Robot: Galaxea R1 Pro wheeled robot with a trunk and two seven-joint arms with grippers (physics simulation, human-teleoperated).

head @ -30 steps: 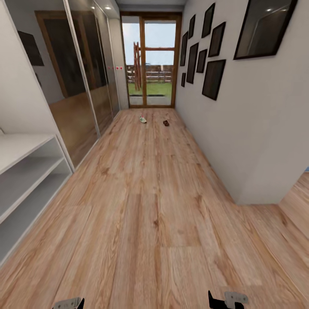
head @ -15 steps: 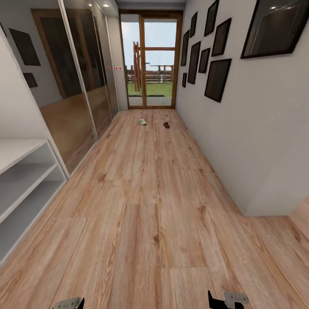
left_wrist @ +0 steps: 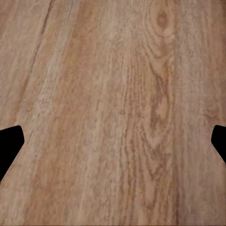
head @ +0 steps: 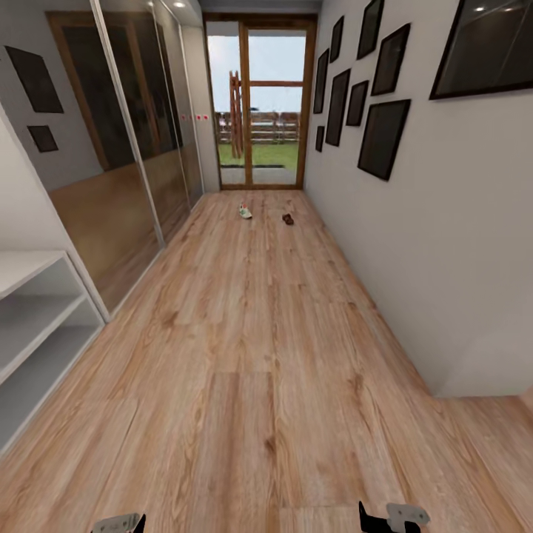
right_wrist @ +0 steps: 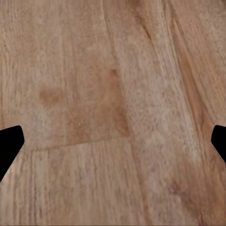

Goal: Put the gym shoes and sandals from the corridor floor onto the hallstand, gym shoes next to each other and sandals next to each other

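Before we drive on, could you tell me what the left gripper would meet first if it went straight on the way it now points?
Most likely the corridor floor: the left gripper looks onto bare wood planks with nothing between its open fingers, though depth is unclear.

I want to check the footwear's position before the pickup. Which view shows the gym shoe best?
The head view: the gym shoe lies far down the corridor floor, left of a sandal, small and low in detail. Both wrist views look down at floor planks between open fingers.

Bright, even daylight from the glass doors (head: 259, 104); soft, slightly blurred render.
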